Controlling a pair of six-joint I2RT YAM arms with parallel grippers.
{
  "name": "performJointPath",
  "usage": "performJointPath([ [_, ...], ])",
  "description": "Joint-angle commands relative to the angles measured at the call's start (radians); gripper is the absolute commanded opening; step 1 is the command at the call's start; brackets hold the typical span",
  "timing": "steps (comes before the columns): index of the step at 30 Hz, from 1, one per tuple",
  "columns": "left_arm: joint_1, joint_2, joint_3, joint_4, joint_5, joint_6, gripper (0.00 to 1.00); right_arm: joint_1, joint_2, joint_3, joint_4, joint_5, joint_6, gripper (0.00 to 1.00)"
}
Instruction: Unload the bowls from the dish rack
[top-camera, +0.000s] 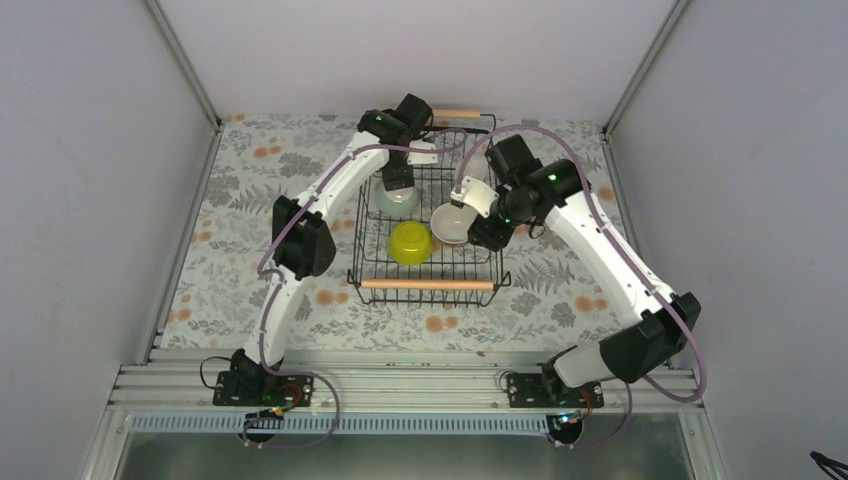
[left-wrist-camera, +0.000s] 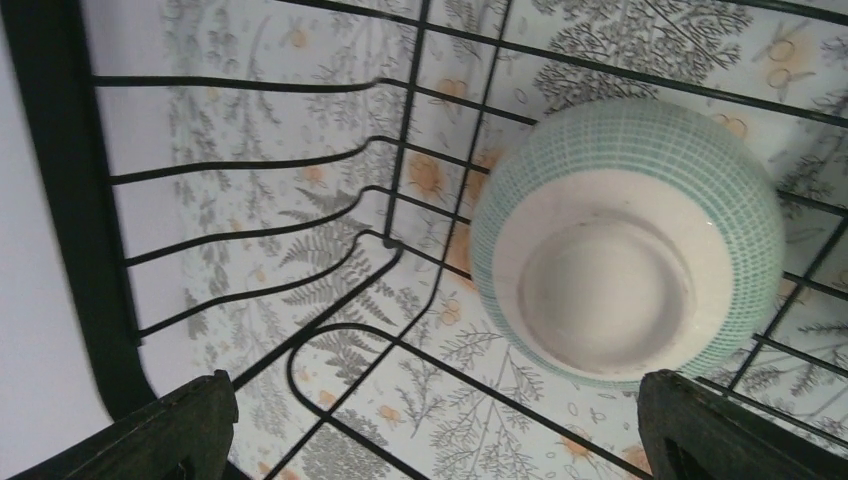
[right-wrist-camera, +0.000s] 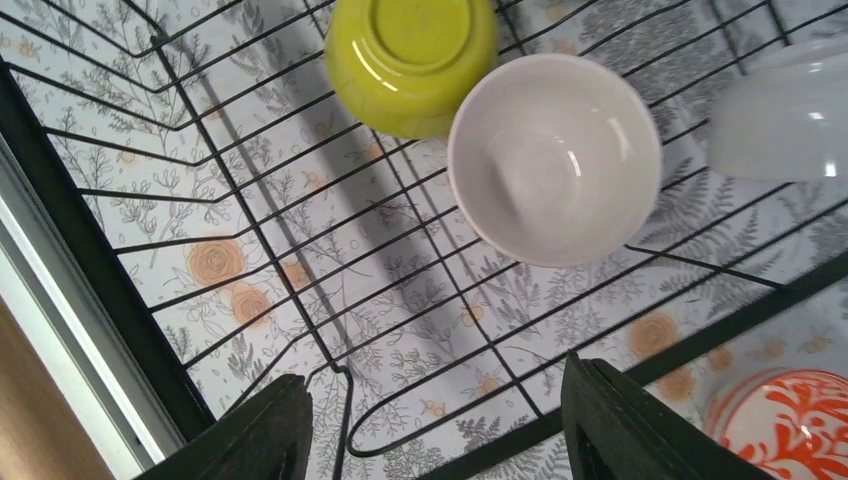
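The dish rack (top-camera: 428, 284) is a black wire basket with two wooden handles, standing mid-table. A yellow-green bowl (top-camera: 410, 242) (right-wrist-camera: 410, 60) lies upside down in it, with a white bowl (top-camera: 453, 222) (right-wrist-camera: 553, 155) upright beside it. A green-patterned bowl (top-camera: 398, 203) (left-wrist-camera: 630, 240) sits at the far side, base up. My left gripper (left-wrist-camera: 440, 445) hangs open just above that bowl, which lies ahead of its right finger (left-wrist-camera: 720, 430). Over the rack's right part my right gripper (right-wrist-camera: 435, 430) is open, with only wire floor between its fingers.
A second white bowl (right-wrist-camera: 785, 110) shows at the right edge of the right wrist view, inside the rack. A red-patterned bowl (right-wrist-camera: 785, 425) stands on the floral cloth just outside the rack's wall. Grey walls enclose the table.
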Motion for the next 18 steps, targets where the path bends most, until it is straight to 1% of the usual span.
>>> performJointPath([
  [1,-0.003,0.034,0.032,-0.089,0.027,0.025,1.0,-0.022,-0.058,0.054,-0.005,0.017,-0.008,0.62],
  [5,-0.005,0.049,0.068,-0.156,0.079,0.044,1.0,-0.034,-0.062,0.081,-0.004,0.009,0.002,0.65],
  [8,-0.004,0.034,0.029,-0.16,0.09,0.06,0.98,-0.039,-0.062,0.08,-0.003,0.001,0.002,0.65],
  [13,-0.004,0.042,0.021,-0.16,0.094,0.079,0.97,-0.041,-0.057,0.056,0.015,-0.003,0.004,0.64],
  [18,-0.007,0.051,-0.001,-0.16,0.096,0.1,0.92,-0.044,-0.058,0.045,0.022,-0.002,0.007,0.62],
])
